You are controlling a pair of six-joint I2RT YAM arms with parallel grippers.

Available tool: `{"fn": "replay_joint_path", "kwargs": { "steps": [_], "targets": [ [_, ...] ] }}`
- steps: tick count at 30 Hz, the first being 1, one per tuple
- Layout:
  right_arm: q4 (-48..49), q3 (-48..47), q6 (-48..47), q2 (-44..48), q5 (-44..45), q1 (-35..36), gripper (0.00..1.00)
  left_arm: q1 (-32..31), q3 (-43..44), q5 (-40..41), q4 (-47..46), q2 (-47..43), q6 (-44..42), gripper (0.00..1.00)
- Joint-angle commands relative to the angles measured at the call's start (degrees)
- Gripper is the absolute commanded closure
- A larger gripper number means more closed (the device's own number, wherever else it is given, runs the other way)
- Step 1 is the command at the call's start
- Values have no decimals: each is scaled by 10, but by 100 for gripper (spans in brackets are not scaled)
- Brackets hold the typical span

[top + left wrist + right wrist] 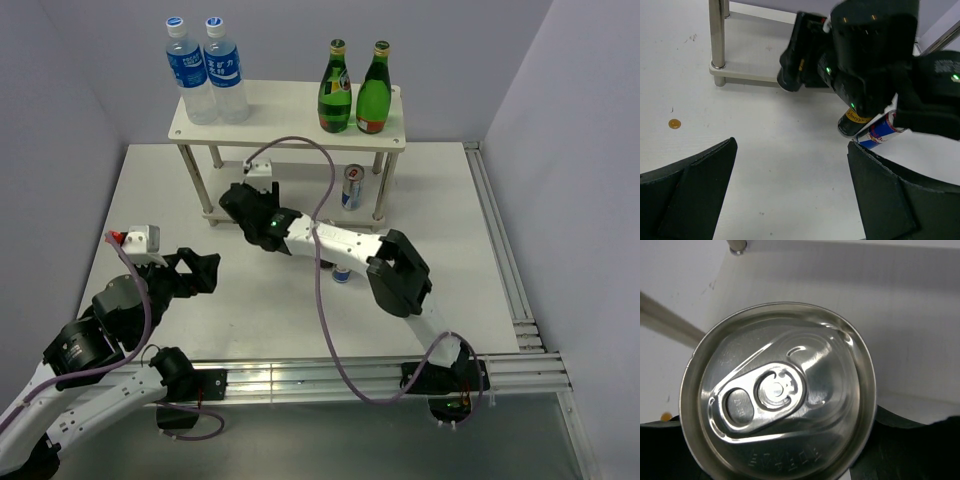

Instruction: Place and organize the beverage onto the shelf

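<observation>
The white shelf [280,105] stands at the back. Two green bottles [335,90] stand on the right of its top board. One silver-blue can [352,186] stands on its lower level. My right gripper [250,205] reaches to the shelf's lower level and is shut on a can [775,395]; only its silver lid shows. A second silver-blue can [879,131] and a dark can [854,120] stand on the table under the right arm; the silver-blue one also shows in the top view [341,272]. My left gripper [195,270] is open and empty, also in its wrist view [790,195].
Two clear water bottles [205,70] with blue labels stand on the left of the top board. A shelf post [716,35] and the lower board's edge [740,75] lie ahead of the left gripper. The right arm [395,270] spans the table's middle. Rails [510,300] run along the right edge.
</observation>
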State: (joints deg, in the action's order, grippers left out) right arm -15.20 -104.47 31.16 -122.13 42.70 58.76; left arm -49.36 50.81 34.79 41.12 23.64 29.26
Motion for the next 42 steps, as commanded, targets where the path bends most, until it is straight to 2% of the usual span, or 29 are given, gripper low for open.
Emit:
{"fn": "replay_joint_path", "kwargs": {
  "steps": [1, 6, 12, 19, 24, 27, 38, 42],
  "targets": [
    [57, -115, -51, -21, -16, -24, 100, 0, -3, -2, -21, -2, -7, 1],
    [48, -225, -65, -84, -55, -56, 100, 0, -4, -8, -25, -4, -10, 1],
    [64, -277, -63, -135, -84, -66, 100, 0, -7, -13, -28, -12, -13, 1],
    [108, -256, -31, -155, -118, -67, 100, 0, -7, -16, -29, -12, -15, 1],
    [92, -265, -6, -175, -120, -66, 100, 0, -8, -17, -30, -15, -16, 1],
    [107, -238, 1, -171, -111, -66, 100, 0, -8, -19, -31, -18, -17, 1],
    [104, -271, -22, -196, -40, -66, 100, 0, -9, -23, -32, -19, -18, 1],
    [109, -278, -37, -211, -17, -66, 94, 1, -9, -23, -32, -22, -18, 1]
  ]
}}
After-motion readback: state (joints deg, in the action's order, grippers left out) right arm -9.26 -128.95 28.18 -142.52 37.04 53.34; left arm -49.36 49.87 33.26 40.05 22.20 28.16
